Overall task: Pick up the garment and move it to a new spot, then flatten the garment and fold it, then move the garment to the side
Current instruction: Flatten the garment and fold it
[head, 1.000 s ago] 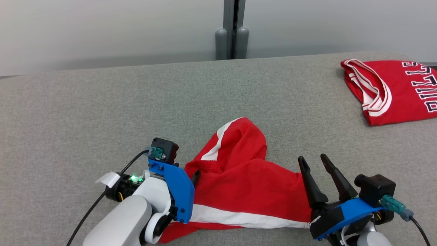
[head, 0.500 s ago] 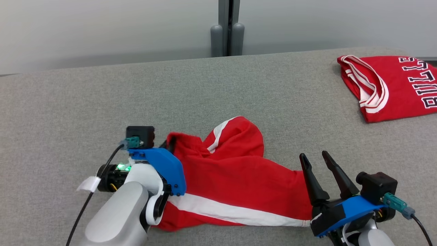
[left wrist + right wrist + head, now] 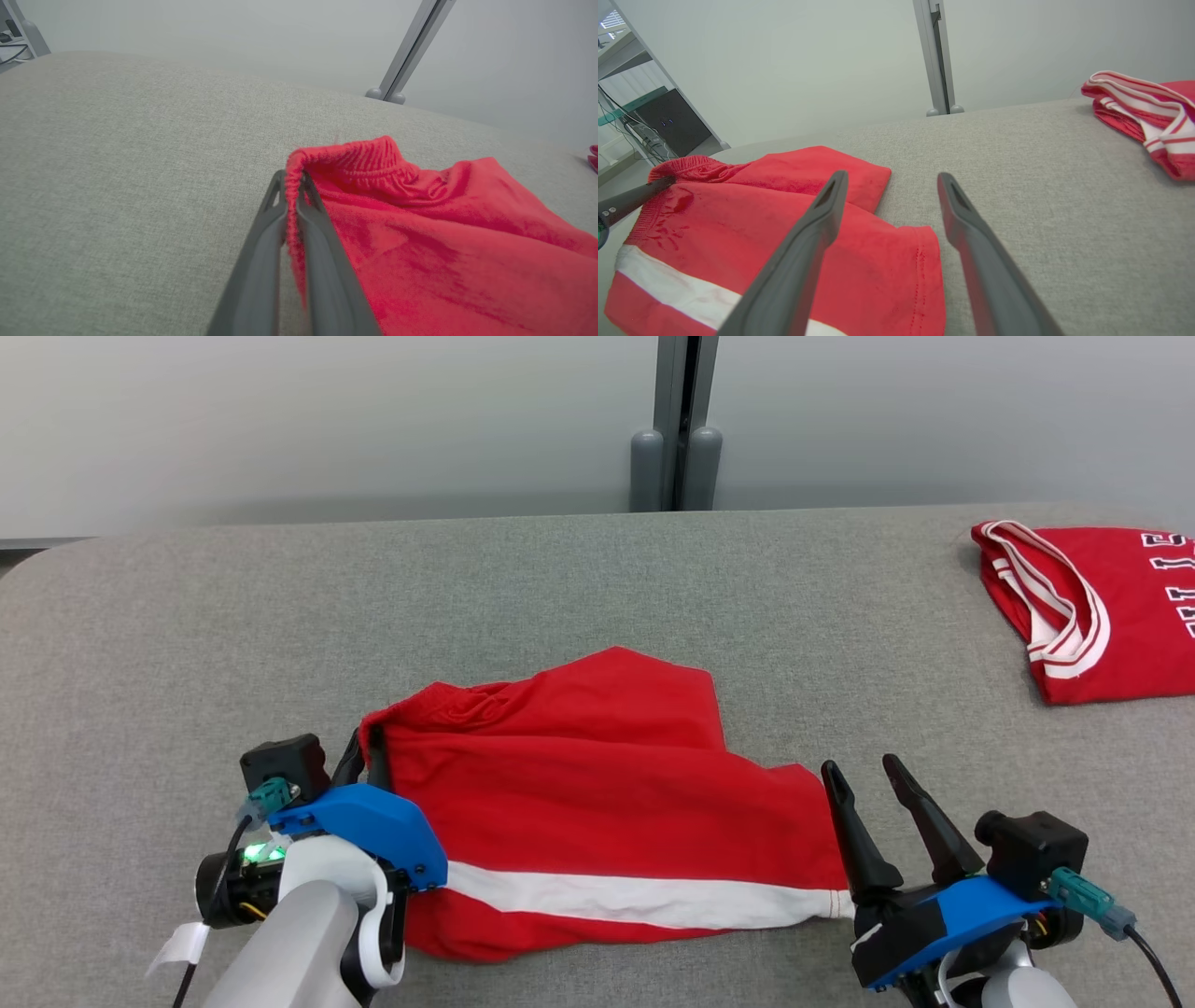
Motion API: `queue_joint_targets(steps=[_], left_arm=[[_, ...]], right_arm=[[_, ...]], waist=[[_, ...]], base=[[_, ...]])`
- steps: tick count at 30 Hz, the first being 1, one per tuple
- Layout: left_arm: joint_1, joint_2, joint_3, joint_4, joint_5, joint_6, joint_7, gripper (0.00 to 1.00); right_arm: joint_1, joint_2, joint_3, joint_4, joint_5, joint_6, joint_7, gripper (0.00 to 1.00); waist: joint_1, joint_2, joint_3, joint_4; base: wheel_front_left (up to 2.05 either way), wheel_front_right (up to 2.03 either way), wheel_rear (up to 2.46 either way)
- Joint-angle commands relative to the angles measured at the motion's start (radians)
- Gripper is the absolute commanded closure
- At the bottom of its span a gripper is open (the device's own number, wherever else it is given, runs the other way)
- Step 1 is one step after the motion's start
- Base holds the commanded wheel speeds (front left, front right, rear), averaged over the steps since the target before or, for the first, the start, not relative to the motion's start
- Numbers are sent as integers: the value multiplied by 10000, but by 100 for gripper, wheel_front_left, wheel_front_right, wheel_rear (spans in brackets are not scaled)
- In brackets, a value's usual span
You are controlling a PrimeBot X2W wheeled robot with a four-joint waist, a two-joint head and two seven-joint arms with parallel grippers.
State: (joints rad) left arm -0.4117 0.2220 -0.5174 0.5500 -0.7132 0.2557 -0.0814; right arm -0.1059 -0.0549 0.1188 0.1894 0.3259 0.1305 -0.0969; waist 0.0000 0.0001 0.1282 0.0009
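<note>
Left wrist view is showing my left gripper [image 3: 293, 179] clamping the waistband [image 3: 355, 154] of the red garment [image 3: 444, 224], which is lying to its right toward my spread-open right gripper [image 3: 892, 179], so a one-sided pull is risking that thin pinch slipping.

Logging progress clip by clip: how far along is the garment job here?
Done: shorts lie mostly spread on the grey surface, waist end bunched. In hand: left hand pinches the waistband corner; right hand open, empty, by the hem. Left: smoothing, folding, moving aside.
</note>
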Motion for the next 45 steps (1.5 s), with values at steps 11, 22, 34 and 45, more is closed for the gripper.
queue_joint_targets(steps=[11, 22, 34, 45], left_arm=[[1008, 195, 63, -140, -334, -806, -737, 0], [2470, 648, 1139, -2171, 632, -932, -1843, 0], [4228, 59, 2871, -3595, 3081, -1518, -1843, 0], [4893, -222, 3390, -2833, 3924, -2127, -1845, 0]], right_arm=[[256, 4, -182, 17, 40, 6, 81, 0], [756, 31, -662, -102, -17, 6, 117, 0], [1144, 36, -1027, -19, 22, 6, 162, 0], [1489, 38, -1295, 57, -103, 6, 518, 0]], waist=[[0, -1, -469, 1], [0, -1, -934, 122], [0, -1, -1321, 132], [0, -1, -1567, 235]], base=[[0, 0, 0], [0, 0, 0], [0, 0, 0], [0, 0, 0]])
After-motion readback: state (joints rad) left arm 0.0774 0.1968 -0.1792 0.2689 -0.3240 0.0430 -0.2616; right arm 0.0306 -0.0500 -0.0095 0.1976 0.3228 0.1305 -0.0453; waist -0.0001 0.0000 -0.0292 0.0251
